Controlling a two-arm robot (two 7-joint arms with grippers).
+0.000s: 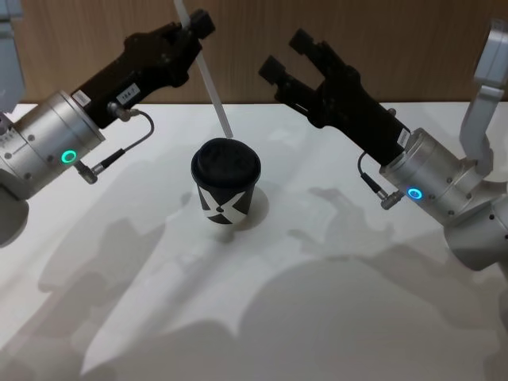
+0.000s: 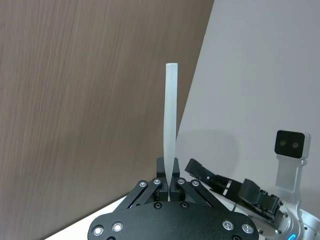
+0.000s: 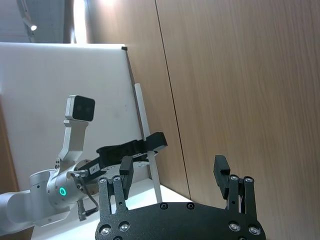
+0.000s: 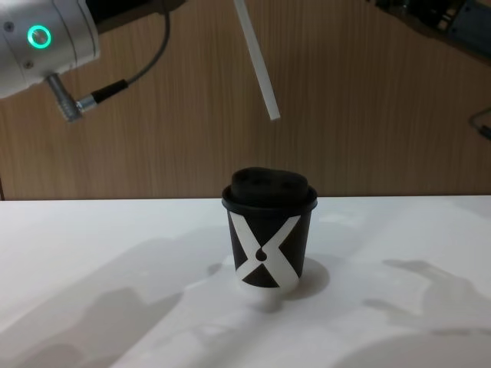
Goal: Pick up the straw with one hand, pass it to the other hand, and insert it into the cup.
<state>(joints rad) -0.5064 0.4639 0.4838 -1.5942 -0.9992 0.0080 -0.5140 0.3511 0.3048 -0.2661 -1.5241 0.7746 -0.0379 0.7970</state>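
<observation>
One thin white straw (image 1: 210, 83) — pinched in left claw (image 1: 194, 25); right claw (image 1: 284, 54) spread, empty.

- Before you lies a plain white counter (image 1: 159, 317) with a smooth matt top, spreading across the whole width of the head view.
- Along its far edge the counter meets a brown wood-grain wall (image 1: 238, 48).
- One thing stands directly on it: a small black paper cup (image 1: 226, 184), upright, near the middle from left to right and somewhat toward the wall.
- The cup carries a bold white X with a small drop mark at the crossing, and a black domed lid sits on top.
- Soft grey shadows (image 1: 262, 309) spread over the counter on your side of the cup and to both sides.
</observation>
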